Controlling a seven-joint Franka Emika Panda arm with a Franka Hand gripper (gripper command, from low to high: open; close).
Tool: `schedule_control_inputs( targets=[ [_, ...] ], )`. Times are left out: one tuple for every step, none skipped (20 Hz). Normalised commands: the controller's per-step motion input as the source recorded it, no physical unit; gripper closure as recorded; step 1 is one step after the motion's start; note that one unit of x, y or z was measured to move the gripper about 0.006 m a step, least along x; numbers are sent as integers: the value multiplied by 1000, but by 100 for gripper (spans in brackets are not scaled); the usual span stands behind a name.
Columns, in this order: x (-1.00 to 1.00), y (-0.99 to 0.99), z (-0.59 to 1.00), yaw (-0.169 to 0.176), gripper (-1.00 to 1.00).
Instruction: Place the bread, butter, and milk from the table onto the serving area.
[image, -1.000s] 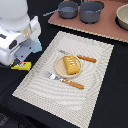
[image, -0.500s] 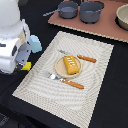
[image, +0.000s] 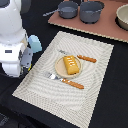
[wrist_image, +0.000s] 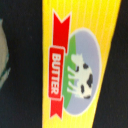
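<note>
The bread (image: 71, 65) lies on the round tan plate (image: 62, 69) on the beige striped serving area (image: 90, 97). The milk (image: 34, 43) stands at the mat's edge on the exterior view's left, right next to my white arm (image: 14, 47). The butter (wrist_image: 80, 65), a yellow packet with a red "BUTTER" ribbon and a cow label, fills the wrist view just below the hand. In the exterior view the arm hides the butter. My fingers show in neither view, so I cannot tell whether the gripper is open or shut.
Orange-handled cutlery lies on both sides of the plate: a knife (image: 86, 58) and a fork (image: 71, 83). A pinkish-brown board (image: 107, 25) at the back carries two grey pots (image: 92, 11) and a bowl (image: 123, 16).
The arm has shifted only slightly beside the mat's edge. The bread and the milk have not moved.
</note>
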Motion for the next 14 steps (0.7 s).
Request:
schedule_control_inputs(
  targets=[
    [-189,-49,-189,76,-100],
    [-194,-51,-140,74,100],
    [-234,-86,-103,72,100],
    [-237,-106,-83,65,100],
    [-211,-97,-54,60,100],
    [-183,-91,-40,55,100],
    [-186,-91,-46,50,100],
    [-174,-109,-49,45,100],
    [-163,-109,-57,44,100],
    [-123,-94,-54,43,100],
    [-123,-97,-69,43,100],
    [-137,-106,-77,43,100],
    [-126,-89,-69,41,100],
    [-117,-83,-80,42,100]
  ],
)
